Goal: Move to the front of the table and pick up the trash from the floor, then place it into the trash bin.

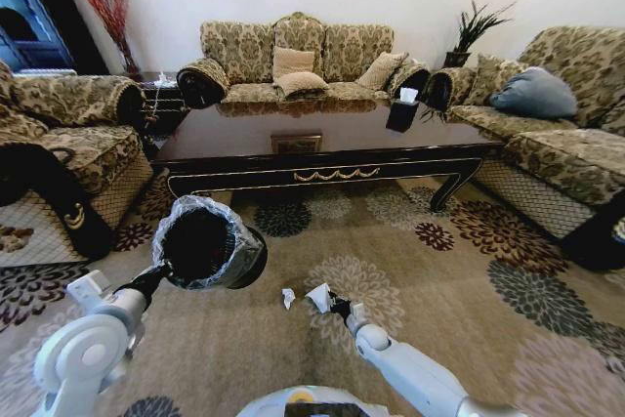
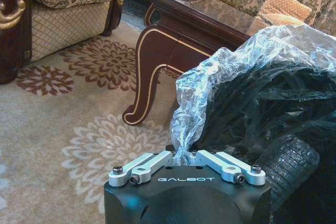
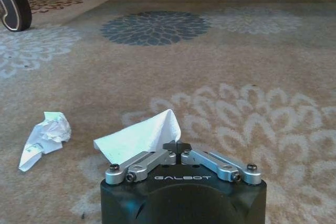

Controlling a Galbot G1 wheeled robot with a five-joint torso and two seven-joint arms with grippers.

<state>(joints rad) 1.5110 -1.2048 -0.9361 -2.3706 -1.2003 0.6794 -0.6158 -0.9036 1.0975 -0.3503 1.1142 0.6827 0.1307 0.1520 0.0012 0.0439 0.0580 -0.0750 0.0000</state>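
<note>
I see my right gripper (image 3: 177,147) low over the floral carpet (image 1: 439,300), its fingers pressed together on a white folded tissue (image 3: 139,139). A small crumpled white paper (image 3: 44,136) lies just to the left of it, apart from the fingers. My left gripper (image 2: 182,157) is clamped on the translucent bag edge of the small round black trash bin (image 1: 203,241) and holds it tilted at near left. The long glossy dark wood table (image 1: 322,144) stands farther away, with open carpet between. My left wrist view shows its curved leg (image 2: 152,77) near the bin; the head view shows sofas (image 1: 576,134) closing both sides.
</note>
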